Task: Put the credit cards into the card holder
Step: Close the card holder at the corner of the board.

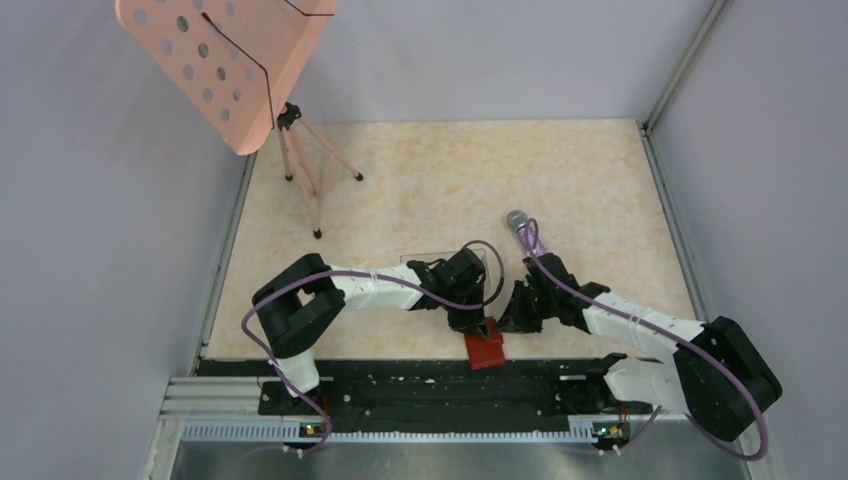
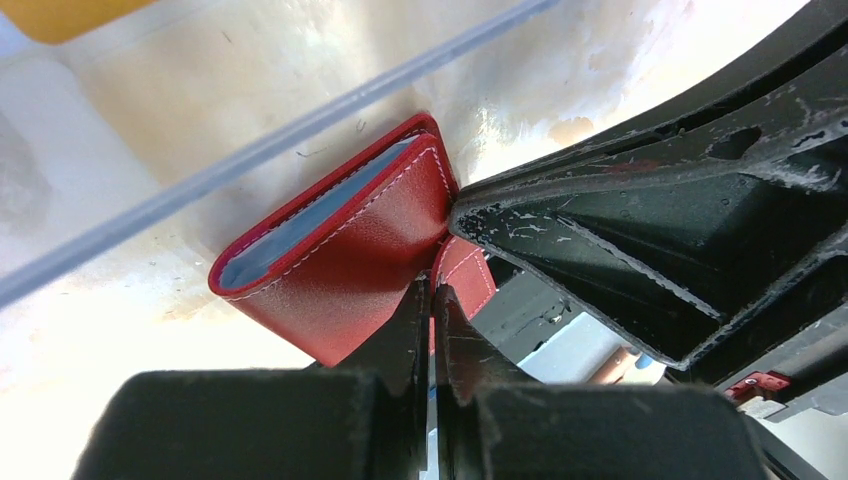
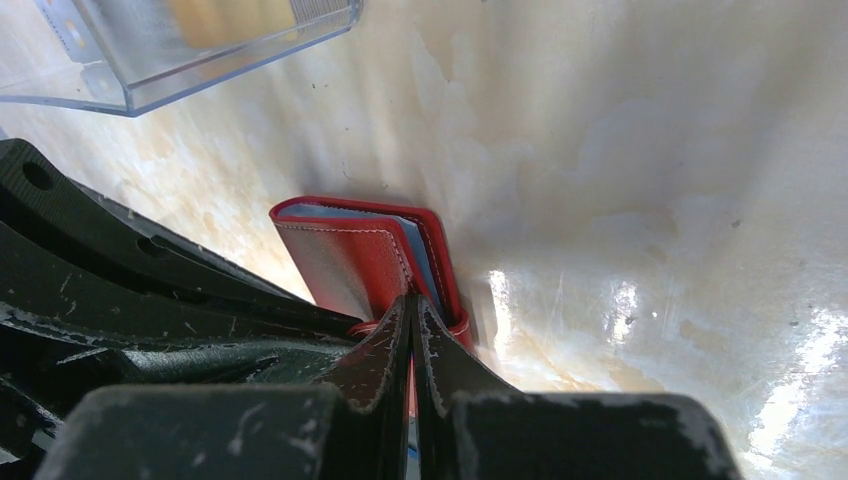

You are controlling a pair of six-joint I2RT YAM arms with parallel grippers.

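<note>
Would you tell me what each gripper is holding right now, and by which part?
Both hold the red wallet: the left gripper pinches a flap at one end, the right gripper the edge beside it.

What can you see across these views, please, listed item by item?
card holder: one, red, near table edge, between the claws.
pale blue card: at least one, tucked inside the holder.
yellow-orange card: one visible, in the clear tray.
clear tray: one, transparent, just beyond the holder.
stand: one, pink, perforated, far left corner.
table: one, beige marbled.
left claw: black, shut on the card holder.
right claw: black, shut on the card holder.
</note>
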